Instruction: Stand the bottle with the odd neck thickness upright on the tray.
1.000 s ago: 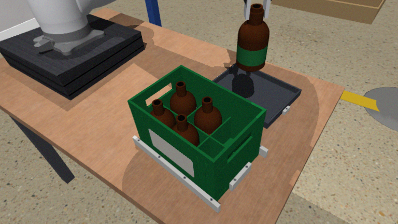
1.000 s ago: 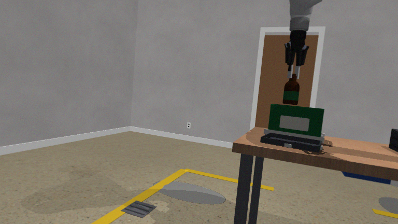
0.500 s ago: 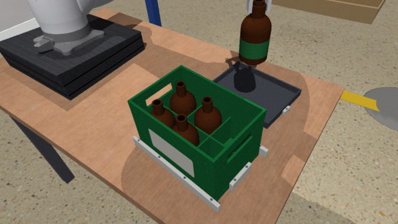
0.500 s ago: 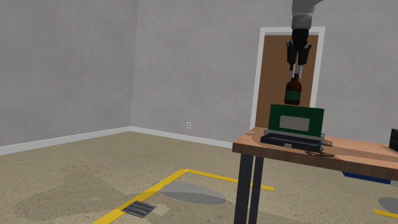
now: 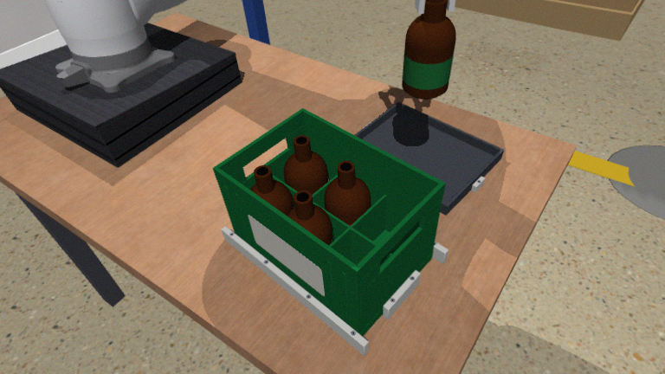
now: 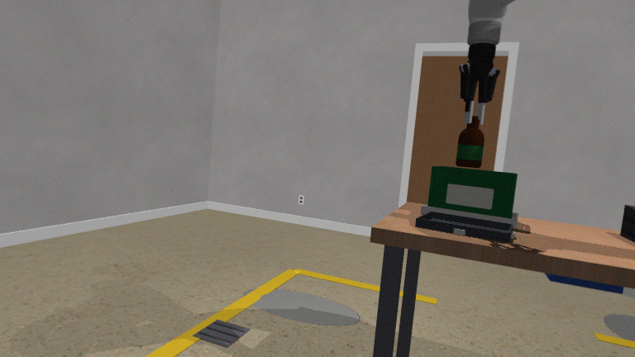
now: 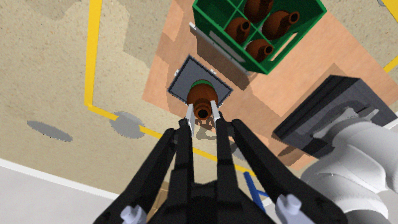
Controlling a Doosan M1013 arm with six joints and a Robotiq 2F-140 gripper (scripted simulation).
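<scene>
My gripper [image 7: 202, 108] is shut on the neck of a brown bottle with a green label [image 5: 428, 53]. The bottle hangs upright, well above the dark grey tray [image 5: 432, 153]; its shadow falls on the tray's back left part. The gripper also shows in the exterior view [image 6: 475, 116], holding the bottle [image 6: 470, 149] above the tray. The green crate [image 5: 331, 217] stands on the table beside the tray, with several brown bottles [image 5: 304, 164] upright in its cells. In the wrist view the held bottle [image 7: 201, 95] hangs over the tray.
The arm's base stands on a black plinth [image 5: 116, 88] at the table's back left. White stop bars [image 5: 293, 288] line the crate's foot. Two crate cells on the right are empty. The table edge lies just beyond the tray.
</scene>
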